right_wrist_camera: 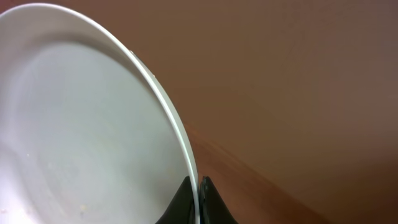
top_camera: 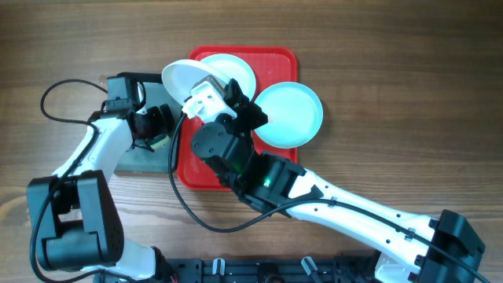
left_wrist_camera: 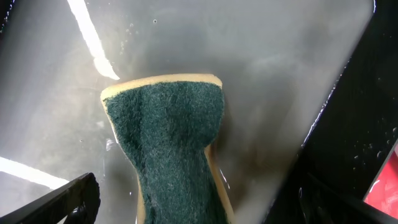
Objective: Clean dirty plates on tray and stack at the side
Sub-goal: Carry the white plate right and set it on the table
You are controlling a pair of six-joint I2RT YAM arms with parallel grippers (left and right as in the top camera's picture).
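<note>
Item: white plate (right_wrist_camera: 81, 137), rim clenched in right gripper (right_wrist_camera: 198, 193).
Detail: left gripper (left_wrist_camera: 199, 205) released, sponge (left_wrist_camera: 171, 137) between its jaws; I'd close on its narrow waist, then wipe the plate.

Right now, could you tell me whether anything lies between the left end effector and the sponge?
Nothing visible does: the open left end effector hangs directly over the sponge, which lies uncovered, green side up, on the grey tray.

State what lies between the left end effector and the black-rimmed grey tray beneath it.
A yellow sponge with a dark green scouring face lies on the grey tray, shown in the left wrist view.
</note>
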